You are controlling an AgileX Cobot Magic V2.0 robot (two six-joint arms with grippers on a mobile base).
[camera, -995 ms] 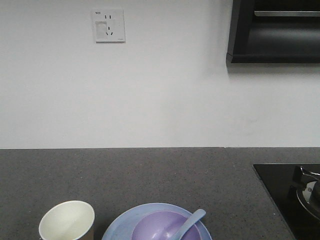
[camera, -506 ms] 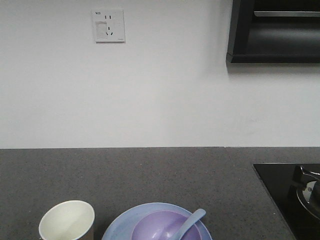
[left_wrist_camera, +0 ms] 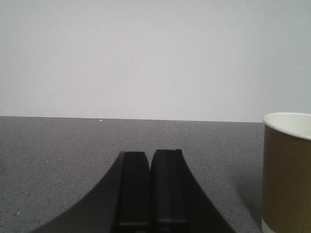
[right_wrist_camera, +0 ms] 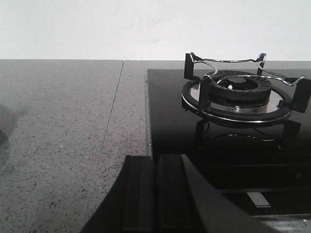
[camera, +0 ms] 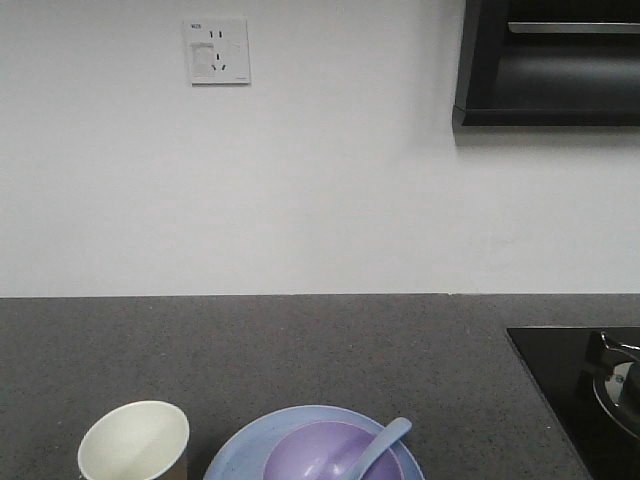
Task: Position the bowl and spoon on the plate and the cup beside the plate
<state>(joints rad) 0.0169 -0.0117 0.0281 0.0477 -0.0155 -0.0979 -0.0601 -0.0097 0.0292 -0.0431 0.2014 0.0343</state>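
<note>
Where the dark speckled countertop (camera: 300, 350) meets the bottom edge of the front view, the light-blue plate (camera: 235, 455) is seen at lower centre, cut off by the frame. The lavender bowl (camera: 320, 452) is seated on the plate, and the pale spoon (camera: 380, 447) is laid in the bowl with its handle angled up toward the right over the bowl's rim. The cup (camera: 133, 441) is stood upright at lower left, just beside the plate, not touching it. A wall socket (camera: 217, 50) is mounted at upper left, a black cabinet (camera: 550, 60) at upper right, and a black hob (camera: 560, 380) is set at lower right. In the left wrist view, the left gripper (left_wrist_camera: 149, 160) is seen at bottom centre with fingers pressed together, nothing held, and the cup (left_wrist_camera: 286, 170) is at the right edge. In the right wrist view, the right gripper (right_wrist_camera: 154, 167) is likewise closed and empty at bottom centre, with the burner (right_wrist_camera: 238, 94) at upper right.
</note>
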